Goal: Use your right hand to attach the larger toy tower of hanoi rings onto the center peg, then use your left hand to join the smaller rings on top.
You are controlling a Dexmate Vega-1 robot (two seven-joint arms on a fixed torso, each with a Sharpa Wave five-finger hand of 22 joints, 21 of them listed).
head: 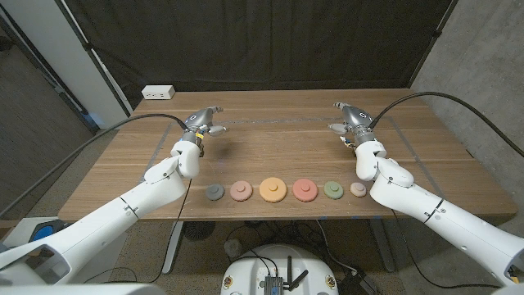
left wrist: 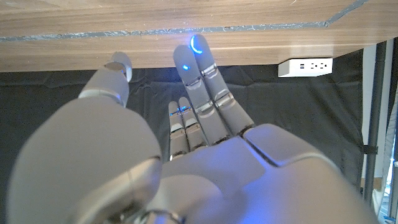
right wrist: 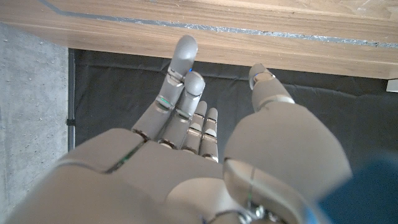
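Observation:
Several toy rings lie in a row near the table's front edge: grey (head: 214,191), pink (head: 240,190), a larger orange (head: 273,189), a larger red (head: 304,189), green (head: 332,189) and a small beige one (head: 358,188). I cannot make out a separate peg. My left hand (head: 203,123) hovers over the table's far left part, well behind the row, fingers apart and holding nothing. My right hand (head: 350,119) mirrors it on the far right, also holding nothing. The wrist views show each hand, left (left wrist: 186,124) and right (right wrist: 199,137), with fingers extended and nothing between them.
A white power strip (head: 159,92) lies at the table's back left corner and also appears in the left wrist view (left wrist: 305,65). A black curtain hangs behind the wooden table (head: 270,147). Tape lines mark a rectangle on the tabletop.

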